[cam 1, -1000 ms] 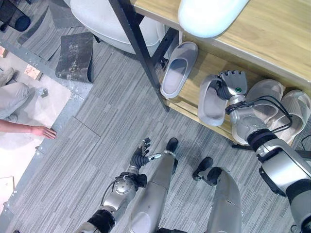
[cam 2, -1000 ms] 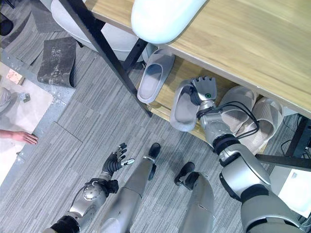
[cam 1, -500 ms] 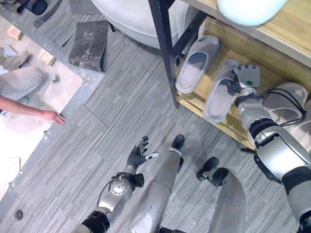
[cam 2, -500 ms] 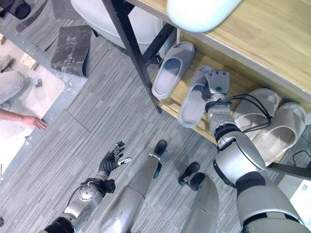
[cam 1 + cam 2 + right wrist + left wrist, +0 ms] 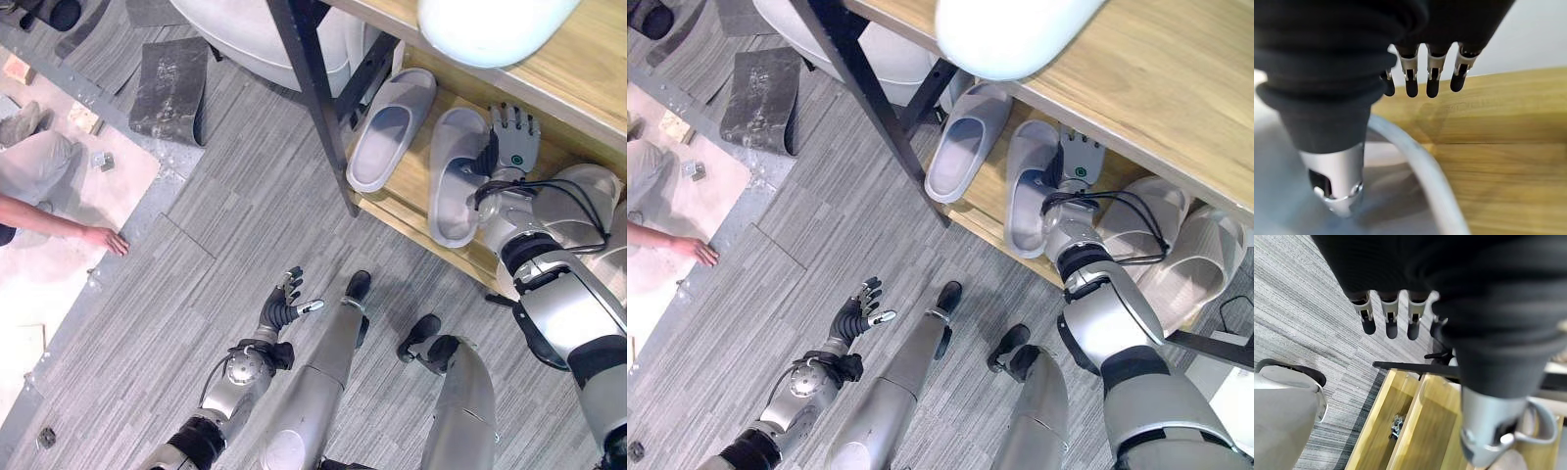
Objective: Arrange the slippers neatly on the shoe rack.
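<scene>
Grey foam slipper (image 5: pixel 456 176) lies on the wooden shoe rack's lower shelf (image 5: pixel 411 186) beside its mate (image 5: pixel 390 127) — right hand (image 5: pixel 513 147), fingers straight, releasing it; left hand (image 5: pixel 284 308) relaxed, idle.

head stereo: looks down, shares shoe rack (image 5: pixel 411 201) | wrist cams: close

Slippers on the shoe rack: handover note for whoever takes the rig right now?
Right robot hand: open, fingers straight, beside the second grey foam slipper on the lower wooden rack shelf; whether it touches the slipper, I cannot tell.
Left robot hand: open, idle, low over the grey carpet.
Done: two grey slippers lie side by side on the shelf, the first to the left; a beige pair lies further right.
Left: both grey heels rest near the front edge; probably nudge them in, then withdraw.
</scene>
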Robot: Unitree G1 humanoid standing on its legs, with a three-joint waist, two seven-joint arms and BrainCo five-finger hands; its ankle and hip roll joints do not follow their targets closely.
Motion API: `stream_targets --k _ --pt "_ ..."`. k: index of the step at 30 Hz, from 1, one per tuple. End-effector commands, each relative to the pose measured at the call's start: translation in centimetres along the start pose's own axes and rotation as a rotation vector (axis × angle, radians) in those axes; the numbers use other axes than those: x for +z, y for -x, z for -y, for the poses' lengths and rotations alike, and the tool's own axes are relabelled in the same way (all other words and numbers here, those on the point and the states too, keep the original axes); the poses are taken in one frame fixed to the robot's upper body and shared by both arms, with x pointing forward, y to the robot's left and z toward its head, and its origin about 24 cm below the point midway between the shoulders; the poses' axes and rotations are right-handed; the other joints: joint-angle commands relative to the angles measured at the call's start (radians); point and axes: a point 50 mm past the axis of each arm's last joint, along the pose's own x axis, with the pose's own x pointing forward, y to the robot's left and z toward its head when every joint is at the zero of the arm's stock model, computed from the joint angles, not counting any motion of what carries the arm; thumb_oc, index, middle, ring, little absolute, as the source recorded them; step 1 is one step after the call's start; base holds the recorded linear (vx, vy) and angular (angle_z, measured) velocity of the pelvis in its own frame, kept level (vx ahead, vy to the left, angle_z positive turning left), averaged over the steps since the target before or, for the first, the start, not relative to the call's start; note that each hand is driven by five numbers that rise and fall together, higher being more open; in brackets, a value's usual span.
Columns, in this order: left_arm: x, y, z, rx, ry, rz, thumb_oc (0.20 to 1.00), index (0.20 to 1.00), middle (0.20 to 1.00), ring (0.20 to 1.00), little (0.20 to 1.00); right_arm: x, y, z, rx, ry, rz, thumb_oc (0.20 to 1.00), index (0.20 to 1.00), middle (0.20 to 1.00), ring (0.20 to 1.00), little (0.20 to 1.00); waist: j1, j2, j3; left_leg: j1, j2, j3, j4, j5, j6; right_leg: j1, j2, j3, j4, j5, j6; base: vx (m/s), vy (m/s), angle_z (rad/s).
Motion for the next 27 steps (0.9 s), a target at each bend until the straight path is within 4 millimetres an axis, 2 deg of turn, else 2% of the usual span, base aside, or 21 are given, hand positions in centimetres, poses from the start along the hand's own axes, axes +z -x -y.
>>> stream_targets --k 1,4,5,9,11,12,13,15,19,21,24,27 --pt "-0.5 0.1 0.7 0.022 0.031 -0.004 1.0 1.0 1.0 1.0 1.0 2.7 -0.7 2.7 -0.168 -0.207 0.088 1.0 1.0 1.0 1.0 1.0 -0.018 -0.001 0.0 0.123 0.012 0.025 -0.061 -0.09 0.035 0.115 0.051 0.029 -0.163 0.019 0.057 0.03 0.005 -0.11" --pt "-0.9 0.2 0.6 0.037 0.029 -0.017 1.0 1.0 1.0 1.0 1.0 3.2 0.3 2.2 -0.166 -0.291 0.095 1.0 1.0 1.0 1.0 1.0 -0.029 -0.005 -0.002 0.158 0.018 0.025 -0.092 -0.084 0.032 0.153 0.058 0.024 -0.201 0.033 0.062 0.06 -0.015 -0.16" --pt "-0.8 0.2 0.6 0.042 0.031 -0.017 1.0 1.0 1.0 1.0 1.0 3.8 1.1 1.6 -0.149 -0.385 0.086 1.0 1.0 1.0 1.0 1.0 -0.037 -0.009 -0.006 0.186 0.024 0.026 -0.119 -0.08 0.03 0.184 0.064 0.021 -0.236 0.044 0.065 0.04 -0.017 -0.09" --pt "-1.0 0.3 0.6 0.047 0.033 -0.024 1.0 1.0 1.0 1.0 1.0 3.8 2.3 0.7 -0.124 -0.477 0.053 1.0 1.0 1.0 1.0 1.0 -0.045 -0.012 -0.009 0.223 0.032 0.027 -0.151 -0.074 0.026 0.225 0.072 0.017 -0.276 0.057 0.071 0.05 -0.019 -0.12" --pt "-1.1 0.3 0.6 0.053 0.029 -0.031 1.0 1.0 1.0 1.0 1.0 3.7 3.9 -0.4 -0.09 -0.554 0.026 1.0 1.0 1.0 1.0 1.0 -0.057 -0.016 -0.01 0.265 0.042 0.029 -0.193 -0.064 0.024 0.262 0.081 0.012 -0.32 0.073 0.077 0.05 -0.019 -0.1" --pt "-1.1 0.3 0.6 0.053 0.028 -0.031 1.0 1.0 1.0 1.0 1.0 3.7 3.9 -0.4 -0.09 -0.554 0.026 1.0 1.0 1.0 1.0 1.0 -0.057 -0.016 -0.01 0.266 0.042 0.029 -0.194 -0.064 0.024 0.263 0.081 0.012 -0.321 0.073 0.077 0.05 -0.032 -0.05" --pt "-1.1 0.4 0.7 0.057 0.03 -0.031 1.0 1.0 1.0 1.0 1.0 3.6 5.2 -1.4 -0.056 -0.63 -0.012 1.0 1.0 1.0 1.0 1.0 -0.065 -0.018 -0.009 0.294 0.048 0.029 -0.223 -0.056 0.022 0.293 0.089 0.011 -0.357 0.084 0.081 0.03 -0.023 -0.03" --pt "-1.1 0.4 0.7 0.057 0.029 -0.03 1.0 1.0 1.0 1.0 1.0 3.4 5.8 -1.9 -0.038 -0.644 -0.031 1.0 1.0 1.0 1.0 1.0 -0.068 -0.019 -0.008 0.306 0.051 0.03 -0.237 -0.05 0.02 0.306 0.093 0.01 -0.374 0.09 0.084 0.04 -0.037 -0.08" --pt "-1.5 0.5 1.0 0.052 0.022 -0.052 1.0 1.0 1.0 1.0 1.0 2.6 8.5 -5.5 0.112 -0.935 -0.298 1.0 1.0 1.0 1.0 1.0 -0.069 -0.015 -0.002 0.339 0.058 0.032 -0.269 -0.038 0.018 0.339 0.101 0.005 -0.41 0.101 0.085 0.03 -0.031 -0.12" --pt "-1.4 0.5 0.9 0.046 0.013 -0.054 1.0 1.0 1.0 1.0 1.0 1.8 9.4 -7.1 0.169 -1.016 -0.429 1.0 1.0 1.0 1.0 1.0 -0.063 -0.01 0.002 0.346 0.056 0.032 -0.268 -0.04 0.02 0.344 0.101 0.006 -0.411 0.098 0.086 0.01 -0.021 -0.08" --pt "-1.3 0.5 0.9 0.038 0.01 -0.056 1.0 1.0 1.0 1.0 1.0 1.3 10.3 -8.6 0.233 -1.159 -0.583 1.0 1.0 1.0 1.0 1.0 -0.051 0.003 0.013 0.34 0.053 0.031 -0.253 -0.046 0.021 0.344 0.098 0.007 -0.402 0.091 0.086 0.0 -0.006 -0.01" --pt "-1.5 0.3 0.9 0.033 -0.003 -0.068 1.0 1.0 1.0 1.0 1.0 1.4 10.7 -9.2 0.264 -1.243 -0.65 1.0 1.0 1.0 1.0 1.0 -0.042 0.01 0.02 0.337 0.051 0.026 -0.244 -0.049 0.02 0.342 0.097 0.007 -0.393 0.084 0.084 0.0 0.0 0.0"
